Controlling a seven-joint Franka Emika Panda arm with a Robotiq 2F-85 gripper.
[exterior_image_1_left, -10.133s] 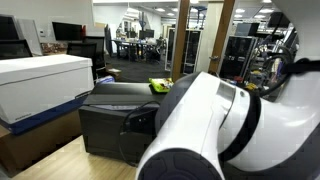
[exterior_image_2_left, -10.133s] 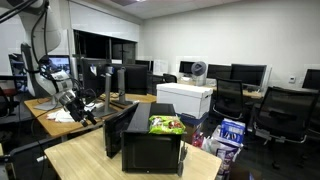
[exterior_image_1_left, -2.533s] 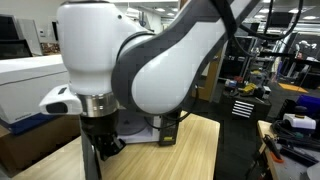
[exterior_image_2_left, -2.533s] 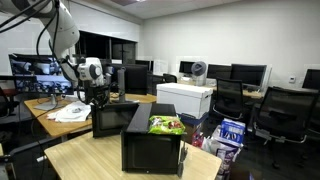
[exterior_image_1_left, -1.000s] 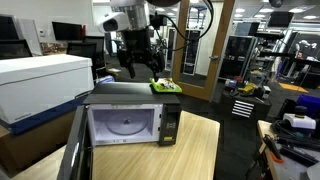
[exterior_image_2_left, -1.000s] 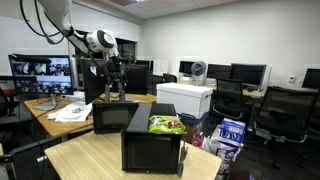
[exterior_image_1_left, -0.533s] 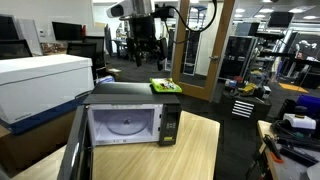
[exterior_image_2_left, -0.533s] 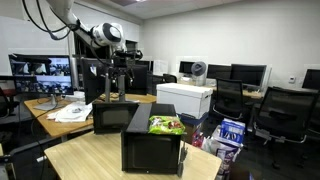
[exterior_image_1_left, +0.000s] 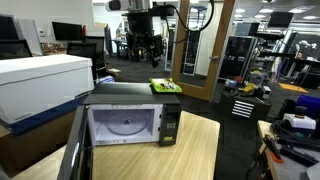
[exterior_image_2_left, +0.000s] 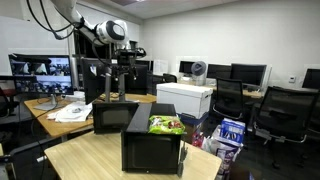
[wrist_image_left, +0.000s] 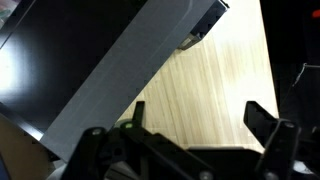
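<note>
A black microwave (exterior_image_1_left: 130, 112) stands on a wooden table (exterior_image_1_left: 195, 150) with its door (exterior_image_1_left: 75, 150) swung wide open and its cavity empty but for the glass plate. On its top lies a green snack bag (exterior_image_1_left: 165, 86); the bag (exterior_image_2_left: 166, 125) also shows on the microwave (exterior_image_2_left: 150, 150) from the far side. My gripper (exterior_image_1_left: 148, 57) hangs high above the microwave's top, open and holding nothing. In the wrist view my gripper (wrist_image_left: 198, 116) looks down past the dark microwave (wrist_image_left: 70, 60) onto bare wood (wrist_image_left: 215, 75).
A big white box (exterior_image_1_left: 40, 85) sits beside the microwave, also seen as the white box (exterior_image_2_left: 185, 98) behind it. Desks with monitors (exterior_image_2_left: 40, 75) and office chairs (exterior_image_2_left: 280, 110) ring the table. A wooden door frame (exterior_image_1_left: 222, 50) and a tool cart (exterior_image_1_left: 245, 100) stand beyond.
The arm has lifted away from the open door and swung up and over the microwave. The jaws widened slightly to full spread. The door has swung wide open; the snack bag has not moved.
</note>
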